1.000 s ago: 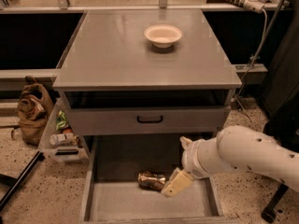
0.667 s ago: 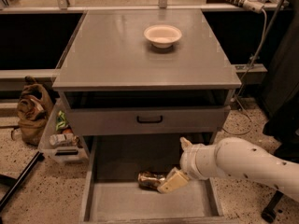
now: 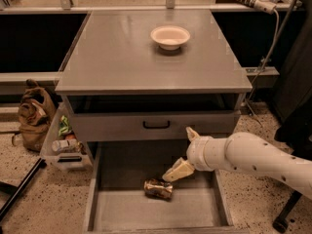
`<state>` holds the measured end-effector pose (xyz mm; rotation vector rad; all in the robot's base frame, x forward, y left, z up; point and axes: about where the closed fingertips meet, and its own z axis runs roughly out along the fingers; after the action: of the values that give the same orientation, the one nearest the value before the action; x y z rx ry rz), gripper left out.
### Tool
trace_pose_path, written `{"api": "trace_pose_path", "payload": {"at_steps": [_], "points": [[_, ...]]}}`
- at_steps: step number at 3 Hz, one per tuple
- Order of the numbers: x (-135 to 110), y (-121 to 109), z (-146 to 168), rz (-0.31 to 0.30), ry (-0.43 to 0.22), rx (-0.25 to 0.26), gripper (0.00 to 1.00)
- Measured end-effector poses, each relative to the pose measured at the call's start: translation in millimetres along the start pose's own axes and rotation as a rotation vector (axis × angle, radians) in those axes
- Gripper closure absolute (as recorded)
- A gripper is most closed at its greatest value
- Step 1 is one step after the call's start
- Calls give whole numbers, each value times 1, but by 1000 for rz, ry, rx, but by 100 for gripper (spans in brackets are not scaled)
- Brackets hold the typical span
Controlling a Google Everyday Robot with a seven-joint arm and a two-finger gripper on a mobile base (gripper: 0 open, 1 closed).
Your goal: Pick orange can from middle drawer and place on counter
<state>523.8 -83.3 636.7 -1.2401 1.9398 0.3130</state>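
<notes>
The orange can (image 3: 158,189) lies on its side on the floor of the open middle drawer (image 3: 122,213), near the middle. It is shiny, golden-brown and dented. My gripper (image 3: 178,170) reaches in from the right on the white arm (image 3: 243,157) and hangs just above and to the right of the can, apart from it. The counter (image 3: 122,57) is the broad grey cabinet top above the drawers.
A white bowl (image 3: 170,36) stands on the counter, at the back right of centre. The upper drawer front with a black handle (image 3: 156,126) is closed above the middle drawer. A brown bag (image 3: 35,113) and a bin of items (image 3: 63,145) sit left of the cabinet.
My gripper has pulled back from beside the can. The can has stayed in place on the drawer floor.
</notes>
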Motion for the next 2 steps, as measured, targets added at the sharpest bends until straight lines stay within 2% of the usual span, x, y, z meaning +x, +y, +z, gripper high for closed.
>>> {"api": "trace_pose_path", "payload": {"at_steps": [2], "points": [[4,4,5,15,-10,-14,0]]}}
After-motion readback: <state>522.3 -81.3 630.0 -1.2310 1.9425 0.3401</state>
